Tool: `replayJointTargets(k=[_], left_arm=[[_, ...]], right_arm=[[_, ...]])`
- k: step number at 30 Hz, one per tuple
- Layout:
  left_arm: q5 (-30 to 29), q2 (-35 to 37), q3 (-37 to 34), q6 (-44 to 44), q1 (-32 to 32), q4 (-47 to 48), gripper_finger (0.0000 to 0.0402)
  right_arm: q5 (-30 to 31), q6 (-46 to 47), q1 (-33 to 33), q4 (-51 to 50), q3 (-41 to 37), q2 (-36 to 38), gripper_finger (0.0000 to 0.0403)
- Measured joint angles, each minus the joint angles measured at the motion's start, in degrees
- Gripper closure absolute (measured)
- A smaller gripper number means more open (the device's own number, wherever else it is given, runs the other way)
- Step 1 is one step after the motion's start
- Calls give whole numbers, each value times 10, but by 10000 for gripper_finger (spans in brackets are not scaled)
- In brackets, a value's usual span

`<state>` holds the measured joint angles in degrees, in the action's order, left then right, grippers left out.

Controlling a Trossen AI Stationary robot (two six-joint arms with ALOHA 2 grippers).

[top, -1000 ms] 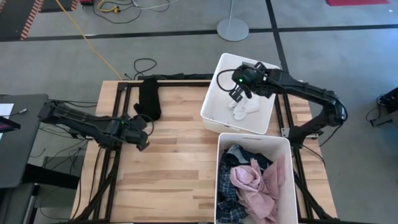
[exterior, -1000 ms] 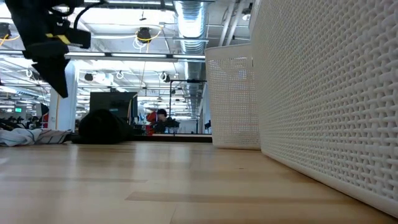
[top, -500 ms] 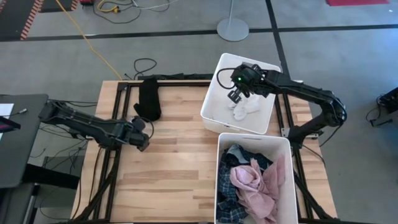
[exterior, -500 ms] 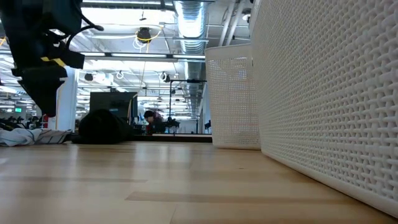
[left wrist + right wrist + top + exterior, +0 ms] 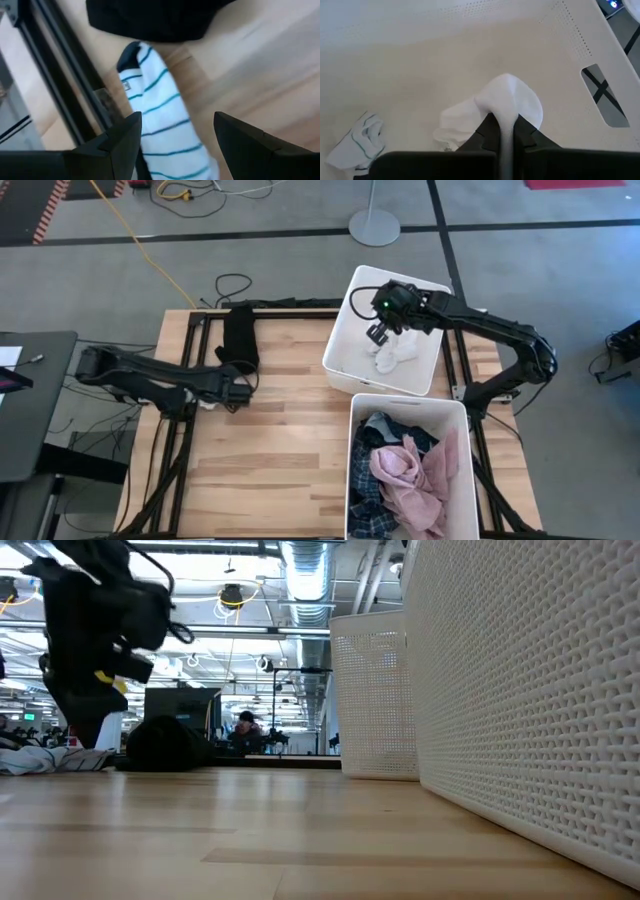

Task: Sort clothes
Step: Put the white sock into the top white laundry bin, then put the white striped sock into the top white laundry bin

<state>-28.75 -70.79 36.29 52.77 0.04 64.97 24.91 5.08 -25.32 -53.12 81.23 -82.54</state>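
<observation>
My left gripper (image 5: 238, 393) is open and low over the table's left edge. Its fingers stand on either side of a white sock with teal stripes (image 5: 160, 125), which lies on the wood and partly over the dark frame rail. A black piece (image 5: 238, 340) lies on the table just beyond it and also shows in the left wrist view (image 5: 155, 17). My right gripper (image 5: 378, 335) is inside the far white bin (image 5: 345, 315), shut on a white sock (image 5: 510, 97). Another striped sock (image 5: 362, 135) lies on the bin floor. My left gripper: I cannot tell whether its fingers touch the striped sock. My right gripper pinches a bunched fold of the white sock (image 5: 504, 120) between its two fingers, coming from above and pointing down into the bin. The sock bulges out past the fingertips, and its other end (image 5: 455, 122) lies on the bin floor.
A second white bin (image 5: 352, 440) at the near right holds the plaid shirt (image 5: 375, 430) and the pink piece (image 5: 410, 470). Bare wood lies between the left arm and the bins. In the low view the bins' perforated walls (image 5: 520, 690) fill the right side.
My left gripper has gone down toward the table and a little toward its far and right edges, ending over the striped sock beside the black piece.
</observation>
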Motion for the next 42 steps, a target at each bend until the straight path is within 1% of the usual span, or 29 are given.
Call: replayJointTargets(k=[5, 11, 14, 18, 22, 25, 28, 34, 35, 42], left_arm=[[4, -51, 0, -38, 37, -25, 159], [9, -103, 0, -79, 68, -61, 162], [9, -127, 0, -88, 80, -70, 174], [10, -144, 2, -108, 90, -91, 199], [15, -145, 2, -112, 96, -103, 230], [17, -145, 1, -112, 98, -104, 260], [18, -145, 1, -115, 98, -107, 296], [10, -147, -2, -127, 100, -106, 382], [10, -147, -2, -129, 100, -107, 391], [15, -147, -1, -146, 96, -120, 399]], right_arm=[[-12, 0, 2, -1, 0, 0, 362], [-13, 5, 7, -4, 0, 0, 325], [-13, 5, 9, -5, 0, 0, 294], [-13, 9, 9, -6, 0, 0, 234], [-13, 9, 9, -6, 0, 0, 174], [-12, 9, 11, -6, 0, 0, 146], [-12, 9, 19, -6, 0, 0, 139], [-12, 5, 48, -2, 0, 0, 137], [-12, 5, 53, -3, 0, 0, 137], [-8, 9, 79, 0, 0, 1, 137]])
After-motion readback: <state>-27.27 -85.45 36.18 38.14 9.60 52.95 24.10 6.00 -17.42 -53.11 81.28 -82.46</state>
